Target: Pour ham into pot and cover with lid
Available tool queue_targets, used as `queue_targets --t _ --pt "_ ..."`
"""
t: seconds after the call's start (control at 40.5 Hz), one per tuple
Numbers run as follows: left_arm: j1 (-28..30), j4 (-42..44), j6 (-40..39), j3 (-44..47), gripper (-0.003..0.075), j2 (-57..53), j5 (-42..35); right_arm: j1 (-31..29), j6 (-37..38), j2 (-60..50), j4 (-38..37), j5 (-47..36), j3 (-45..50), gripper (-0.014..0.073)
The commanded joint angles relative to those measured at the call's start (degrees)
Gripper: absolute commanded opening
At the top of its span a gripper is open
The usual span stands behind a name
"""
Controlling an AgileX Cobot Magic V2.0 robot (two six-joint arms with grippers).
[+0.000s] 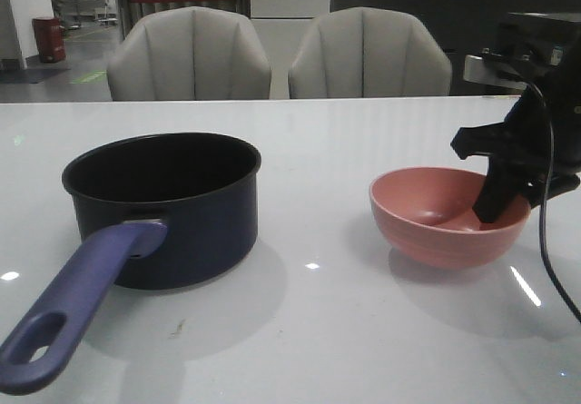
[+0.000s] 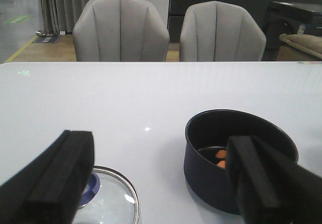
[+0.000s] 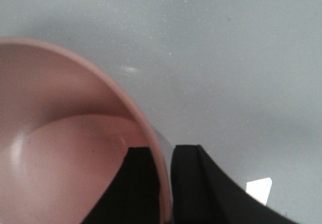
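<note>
Right claw point(image 3: 162, 183) was pinched on the rim of the pink bowl point(image 1: 436, 213) at the right of the front view, one finger inside the wall and one outside, the bowl resting upright on the worktop point(image 1: 318, 331) and showing no contents. Ham point(image 2: 220, 158) lay as small orange chunks on the black floor of the pot point(image 1: 163, 209), which stood at the left of the front view with its handle point(image 1: 77, 304) running to the lower left corner. So the pour looked done, and the bowl only needed letting go. Left claw point(image 2: 156, 183) was spread wide, holding nothing. The lid point(image 2: 113, 199) lay flat at the lower left of the left wrist view, beside the pot. Covering came next: that claw would need to close on the lid's blue knob point(image 2: 90, 186).
</note>
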Motion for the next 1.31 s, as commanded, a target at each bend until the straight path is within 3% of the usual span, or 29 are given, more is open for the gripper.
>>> queue_targets --t 0.0,0.148,0.346,0.618,0.988,1.284 --pt "-0.5 -0.6 -0.1 -1.6 0.0582 0.6 -4.4 -0.4 -0.1 -2.2 0.6 -0.8 -2.4 0.0316" --pt "-0.5 -0.6 -0.1 -1.6 0.0582 0.6 -4.4 -0.5 -0.1 -2.8 -0.8 1.0 -4.6 0.0413" --pt "-0.5 -0.6 -0.1 -1.6 0.0582 0.6 -4.4 -0.5 -0.4 -9.2 -5.4 2.2 -6.7 0.0421" --pt "-0.5 -0.6 -0.1 -1.6 0.0582 0.6 -4.4 1.1 -0.8 -25.2 -5.7 -1.4 -5.1 0.0421" --pt "-0.5 -0.4 -0.1 -1.6 0.0582 0.6 -4.9 11.9 -0.8 -49.5 -4.4 -21.4 14.4 0.0421" --pt "-0.5 -0.4 -0.1 -1.6 0.0582 0.6 -4.9 14.1 -0.8 -68.6 -3.1 -30.6 31.6 0.0421"
